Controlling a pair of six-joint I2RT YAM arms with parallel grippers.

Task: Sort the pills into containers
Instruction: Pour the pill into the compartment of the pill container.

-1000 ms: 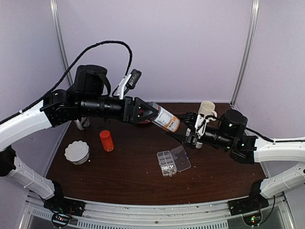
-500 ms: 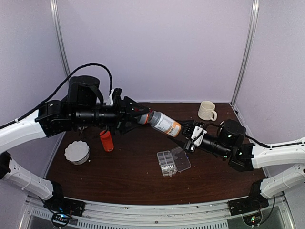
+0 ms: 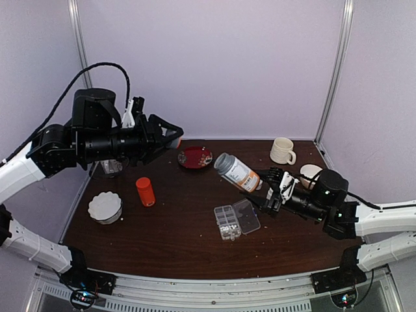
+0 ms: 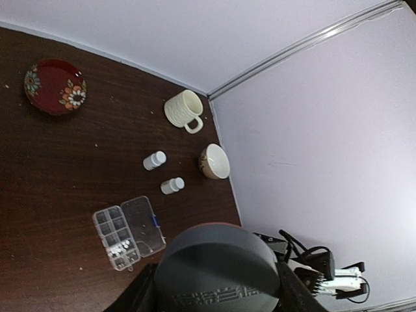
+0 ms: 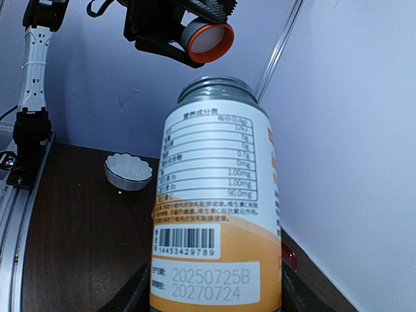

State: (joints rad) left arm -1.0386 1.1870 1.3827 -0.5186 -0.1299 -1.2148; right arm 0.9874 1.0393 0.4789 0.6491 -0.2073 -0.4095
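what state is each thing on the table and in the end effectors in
large bottle, uncapped, tilted, held by right end effector
cap, off, held by left end effector
organizer box, lid open
pills, inside box, near end
orange bottle, upright
two white bottles, upright, capped
mug, upright

Two white bottles (image 4: 155, 160), two bowls (image 3: 105, 207), one mug (image 3: 282, 151)

The bottle (image 5: 216, 195) is printed 20250725B over 20270724, with barcode digits seemingly 14453429789 above.
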